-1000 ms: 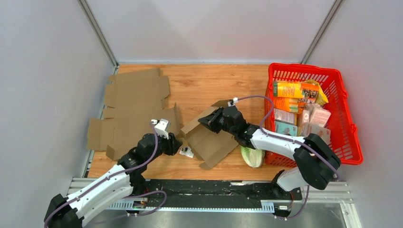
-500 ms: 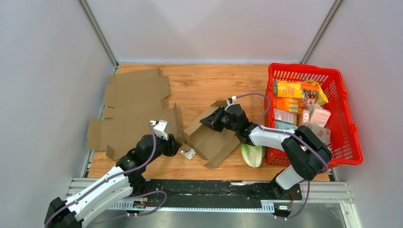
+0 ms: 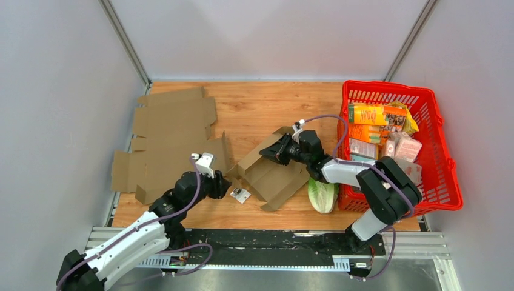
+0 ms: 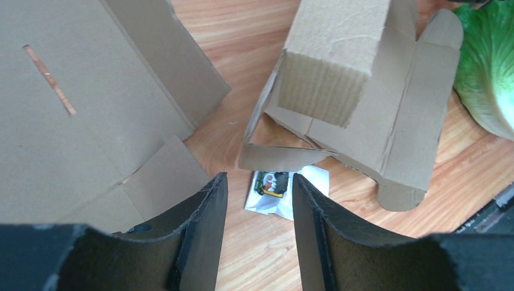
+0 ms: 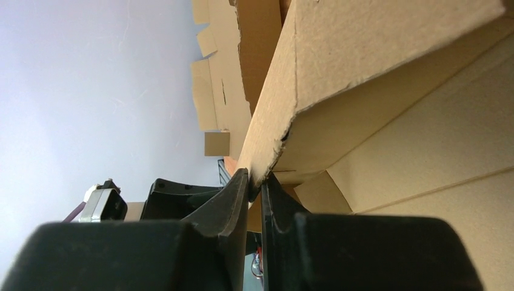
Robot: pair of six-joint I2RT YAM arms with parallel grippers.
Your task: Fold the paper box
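A partly folded brown cardboard box (image 3: 273, 176) lies mid-table, one side wall raised. It also shows in the left wrist view (image 4: 363, 103). My right gripper (image 3: 280, 151) is shut on the edge of its raised flap (image 5: 339, 66) and holds it up. My left gripper (image 3: 225, 184) is open and empty, just left of the box, over bare wood. A small white packet (image 4: 279, 189) lies on the table between the left fingers' tips and the box's near flap.
Flat unfolded cardboard sheets (image 3: 170, 136) cover the table's left side. A red basket (image 3: 445, 157) full of groceries stands at the right. A green cabbage (image 3: 322, 194) lies between box and basket. The packet also shows from above (image 3: 240, 194).
The right gripper has pulled the box slightly to the right and holds up its flap. The white packet still lies at the box's edge. The left arm has barely moved.
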